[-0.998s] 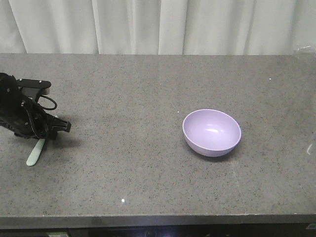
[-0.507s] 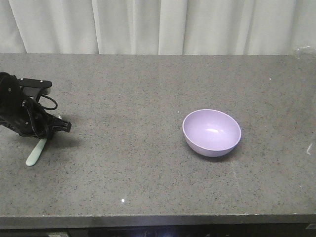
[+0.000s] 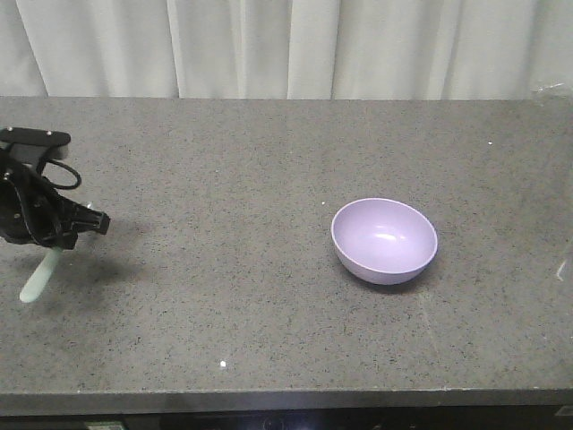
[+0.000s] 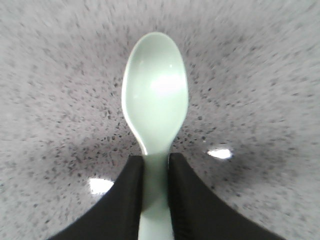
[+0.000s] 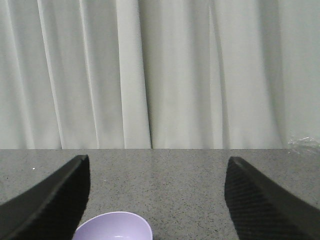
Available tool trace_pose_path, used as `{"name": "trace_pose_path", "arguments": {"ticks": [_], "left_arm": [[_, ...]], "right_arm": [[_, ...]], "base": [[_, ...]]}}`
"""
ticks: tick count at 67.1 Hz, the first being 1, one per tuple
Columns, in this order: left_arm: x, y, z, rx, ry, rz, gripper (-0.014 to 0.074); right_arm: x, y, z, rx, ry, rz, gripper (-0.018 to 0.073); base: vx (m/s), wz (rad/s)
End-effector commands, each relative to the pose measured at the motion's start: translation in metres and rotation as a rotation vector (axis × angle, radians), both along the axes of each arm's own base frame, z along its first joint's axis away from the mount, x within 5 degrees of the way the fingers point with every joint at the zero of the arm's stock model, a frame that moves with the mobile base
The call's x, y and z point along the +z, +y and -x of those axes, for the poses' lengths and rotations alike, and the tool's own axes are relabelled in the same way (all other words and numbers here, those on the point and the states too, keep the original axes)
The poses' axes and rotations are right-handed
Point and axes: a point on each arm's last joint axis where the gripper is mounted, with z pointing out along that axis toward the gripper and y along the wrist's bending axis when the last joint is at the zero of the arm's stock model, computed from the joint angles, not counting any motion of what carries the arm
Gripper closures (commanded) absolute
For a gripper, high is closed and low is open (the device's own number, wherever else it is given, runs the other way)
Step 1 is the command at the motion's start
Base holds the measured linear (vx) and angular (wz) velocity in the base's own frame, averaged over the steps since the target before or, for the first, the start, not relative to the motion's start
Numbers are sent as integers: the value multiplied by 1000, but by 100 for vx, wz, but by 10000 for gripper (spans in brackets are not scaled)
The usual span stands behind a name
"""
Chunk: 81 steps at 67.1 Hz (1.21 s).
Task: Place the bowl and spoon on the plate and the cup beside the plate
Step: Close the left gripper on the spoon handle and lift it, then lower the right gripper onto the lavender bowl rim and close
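At the far left of the front view, my left gripper [image 3: 52,244] is shut on the handle of the pale mint-green spoon [image 3: 34,279]. The spoon's handle end points toward the table's front. In the left wrist view the spoon [image 4: 155,90] points away from my left gripper [image 4: 156,161], its handle pinched between both black fingers. The lavender bowl [image 3: 384,238] stands upright and empty at centre right. My right gripper [image 5: 157,160] is open, with nothing between its fingers. The plate and the cup are out of view.
A grey speckled countertop [image 3: 224,296] carries everything, with its front edge near the bottom of the front view. A white curtain [image 3: 286,45] hangs behind the far edge. A bit of clear plastic [image 3: 552,90] shows at the far right edge.
My left gripper has moved left with the spoon in it, and the spoon now hangs a little above its shadow. The bowl has not moved.
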Motion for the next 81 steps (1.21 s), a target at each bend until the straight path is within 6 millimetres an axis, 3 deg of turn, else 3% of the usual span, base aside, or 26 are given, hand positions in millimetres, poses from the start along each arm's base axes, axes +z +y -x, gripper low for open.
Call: {"name": "trace_pose_path", "arguments": {"ticks": [1,22,34,47,57,72,81], "left_arm": [[45,-2,13,10,-157,52,603],[119,-2,64,17,-405,155,603],[152,0,93,15,-545,195,603],[163,2,104,16,-603,204,603],[163,2,104,22,-608,210,603],[164,2,103,22,-611,209,603],[164,2,103,22,-611,209,603]], "right_arm": [[15,-4,0,-41,-84,-2,9],[10,1,-3,7,4,7,25],[27,6,-21,58,96,22,34],[59,14,-69,129,238,41,34],[65,22,-128,195,416,55,34],[31,27,-208,231,634,36,34],[1,29,-235,243,745,28,34]], "base": [[0,0],[0,0],[0,0],[0,0],[0,0],[0,0],[0,0]]}}
